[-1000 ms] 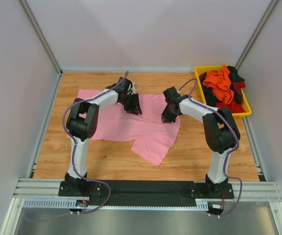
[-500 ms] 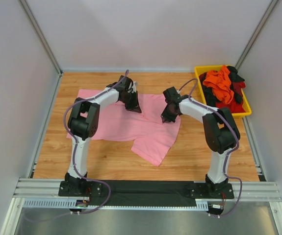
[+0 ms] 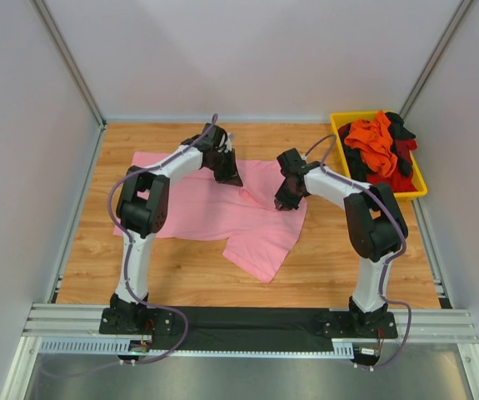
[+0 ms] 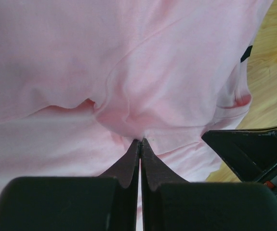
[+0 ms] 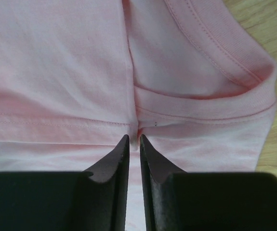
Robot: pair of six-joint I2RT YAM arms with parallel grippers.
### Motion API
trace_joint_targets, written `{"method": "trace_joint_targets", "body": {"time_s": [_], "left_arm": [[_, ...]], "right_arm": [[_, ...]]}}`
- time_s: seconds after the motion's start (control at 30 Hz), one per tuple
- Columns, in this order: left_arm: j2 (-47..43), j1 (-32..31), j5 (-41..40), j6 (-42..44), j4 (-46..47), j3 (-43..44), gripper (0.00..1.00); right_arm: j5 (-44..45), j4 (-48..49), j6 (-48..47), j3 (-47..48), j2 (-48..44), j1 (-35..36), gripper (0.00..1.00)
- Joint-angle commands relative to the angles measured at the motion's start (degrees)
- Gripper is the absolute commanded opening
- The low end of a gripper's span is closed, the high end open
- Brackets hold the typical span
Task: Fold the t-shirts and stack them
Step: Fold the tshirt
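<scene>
The top view alone shows the pink shirt (image 3: 193, 212) spread on the surface (image 3: 347, 258), and the orange, red and black shirts (image 3: 376, 142) heaped in the bin (image 3: 351, 114) at the far right. Only the wrist views show the grips: the left pincer (image 4: 140, 141) is closed tight on a puckered fold of pink cloth, while the right pincer (image 5: 133, 137) stands a slit apart, nipping the seam by the collar. Both arms reach forward with elbows raised and wrists angled down onto the shirt's far part.
</scene>
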Motion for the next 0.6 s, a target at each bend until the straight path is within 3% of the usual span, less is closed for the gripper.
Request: {"method": "trace_joint_targets", "body": {"time_s": [0.0, 0.57], "left_arm": [[0.4, -0.5, 0.9, -1.1, -0.6, 1.3, 0.0], [0.4, -0.5, 1.2, -1.2, -0.4, 1.0, 0.0]], "right_arm": [[0.9, -0.8, 1.3, 0.2, 0.6, 0.4, 0.17], [0.8, -0.1, 2.1, 1.3, 2.1, 0.4, 0.1]]}}
